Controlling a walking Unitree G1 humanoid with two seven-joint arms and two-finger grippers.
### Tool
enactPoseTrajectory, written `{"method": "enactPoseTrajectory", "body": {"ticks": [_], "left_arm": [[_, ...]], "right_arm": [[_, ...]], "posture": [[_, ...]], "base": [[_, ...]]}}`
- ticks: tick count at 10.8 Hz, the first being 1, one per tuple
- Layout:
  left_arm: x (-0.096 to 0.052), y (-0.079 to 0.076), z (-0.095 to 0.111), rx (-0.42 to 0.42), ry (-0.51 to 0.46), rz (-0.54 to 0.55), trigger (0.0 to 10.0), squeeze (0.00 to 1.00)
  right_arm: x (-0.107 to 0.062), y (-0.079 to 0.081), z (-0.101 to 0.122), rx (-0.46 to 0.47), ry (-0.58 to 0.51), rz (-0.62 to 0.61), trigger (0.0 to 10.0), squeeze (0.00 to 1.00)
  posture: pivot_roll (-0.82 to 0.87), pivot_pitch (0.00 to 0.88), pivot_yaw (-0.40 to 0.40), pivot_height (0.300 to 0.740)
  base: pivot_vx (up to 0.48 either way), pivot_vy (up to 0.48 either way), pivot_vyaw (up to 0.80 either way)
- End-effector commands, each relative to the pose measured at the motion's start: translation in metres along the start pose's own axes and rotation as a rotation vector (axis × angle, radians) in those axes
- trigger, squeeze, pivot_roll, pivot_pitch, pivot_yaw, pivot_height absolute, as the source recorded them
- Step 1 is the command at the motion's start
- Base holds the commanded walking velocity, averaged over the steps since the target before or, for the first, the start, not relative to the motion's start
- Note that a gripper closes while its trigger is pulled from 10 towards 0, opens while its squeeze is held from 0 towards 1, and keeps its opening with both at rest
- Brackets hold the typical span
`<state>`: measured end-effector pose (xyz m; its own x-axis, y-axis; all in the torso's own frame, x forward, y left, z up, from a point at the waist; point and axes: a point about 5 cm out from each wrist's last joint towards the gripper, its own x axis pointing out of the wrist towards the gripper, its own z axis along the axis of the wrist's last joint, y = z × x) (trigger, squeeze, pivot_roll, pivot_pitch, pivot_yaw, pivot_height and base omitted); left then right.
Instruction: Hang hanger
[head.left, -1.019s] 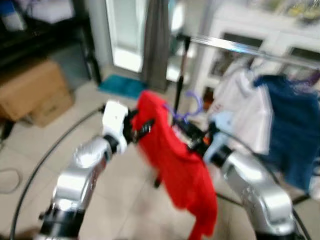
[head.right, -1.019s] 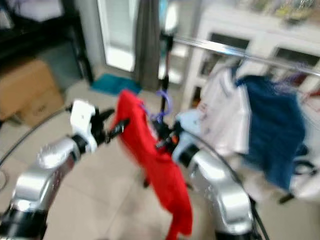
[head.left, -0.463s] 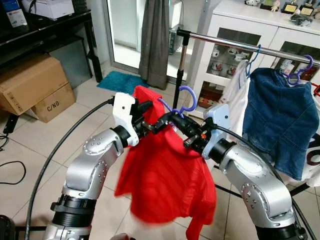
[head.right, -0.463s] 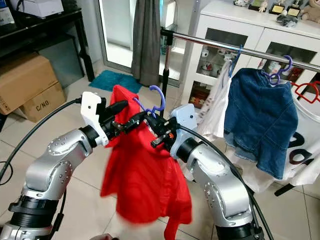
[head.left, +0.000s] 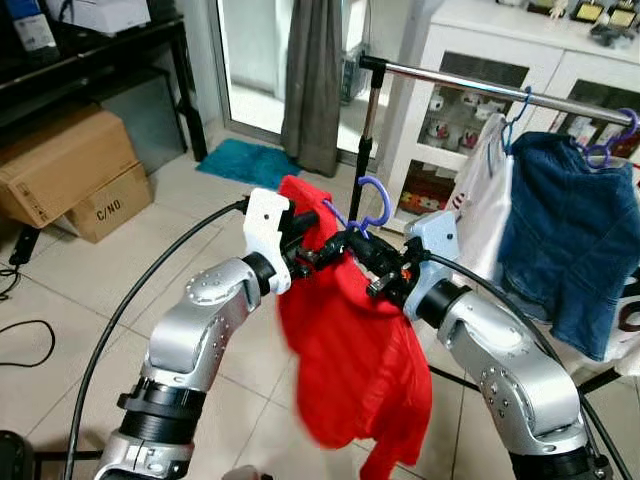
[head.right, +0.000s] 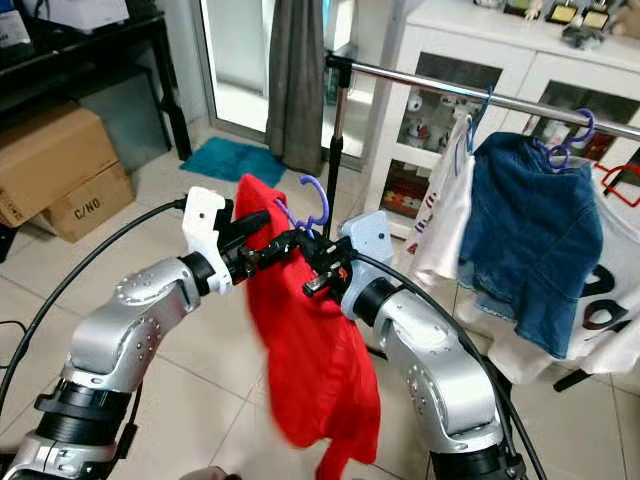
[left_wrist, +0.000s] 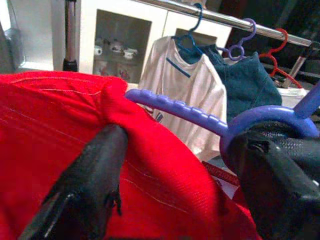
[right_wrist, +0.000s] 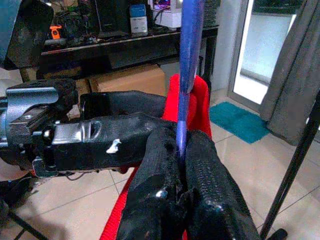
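While both arms reach forward at chest height, the right gripper (right_wrist: 181, 165) has its two black fingers (right_wrist: 210, 190) pressed tight together on the purple hanger (head.right: 316, 205), pinching its stem just below the hook; in the right wrist view the stem rises straight up from between the closed pads. The left gripper (left_wrist: 170, 165) meets it from the 9 o'clock side, and its fingers stand well apart: one finger (left_wrist: 95, 180) lies on the red shirt (head.left: 350, 370), the other sits against the base of the hanger where the arm joins the hook. I cannot tell whether that gripper truly clamps anything; it looks spread wide around the shirt's shoulder and the hanger arm. The shirt hangs from the hanger and drops toward 6 o'clock between the two silver forearms, its lower edge blurred. The hanger's hook points up and is free, well apart from the rail (head.left: 480, 85), which runs across at about 1 o'clock from the grippers. On that rail, toward 2 o'clock, hang a white shirt (head.right: 440, 210) and a denim jacket (head.right: 530, 230) on their own hangers.
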<state>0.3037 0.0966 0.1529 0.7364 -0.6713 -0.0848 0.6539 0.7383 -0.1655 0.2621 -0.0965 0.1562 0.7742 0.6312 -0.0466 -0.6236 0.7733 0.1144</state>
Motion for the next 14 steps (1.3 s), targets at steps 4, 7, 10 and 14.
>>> {"method": "enactPoseTrajectory", "body": {"ticks": [4, 7, 10, 14], "left_arm": [[-0.007, 0.021, 0.001, -0.022, 0.000, 0.164, 0.0, 0.00], [-0.007, 0.027, 0.002, -0.010, 0.007, 0.238, 0.0, 0.00], [-0.008, 0.029, 0.004, -0.010, -0.007, 0.257, 0.0, 0.00], [-0.012, 0.028, 0.005, 0.075, 0.012, 0.231, 0.0, 0.00]], "right_arm": [[0.003, 0.007, 0.015, -0.012, -0.084, 0.047, 0.0, 0.00], [0.004, 0.005, 0.017, -0.011, -0.089, 0.038, 0.0, 0.00], [0.005, 0.002, 0.017, -0.005, -0.094, 0.026, 0.0, 0.00], [0.006, -0.003, 0.016, 0.006, -0.090, -0.023, 0.0, 0.00]], "posture": [[-0.08, 0.000, -0.024, 0.740], [-0.08, 0.000, -0.028, 0.740], [-0.08, 0.000, -0.030, 0.740], [-0.07, 0.000, -0.028, 0.740]], "base": [[0.000, 0.000, 0.00], [0.000, 0.000, 0.00], [0.000, 0.000, 0.00], [0.000, 0.000, 0.00]]}}
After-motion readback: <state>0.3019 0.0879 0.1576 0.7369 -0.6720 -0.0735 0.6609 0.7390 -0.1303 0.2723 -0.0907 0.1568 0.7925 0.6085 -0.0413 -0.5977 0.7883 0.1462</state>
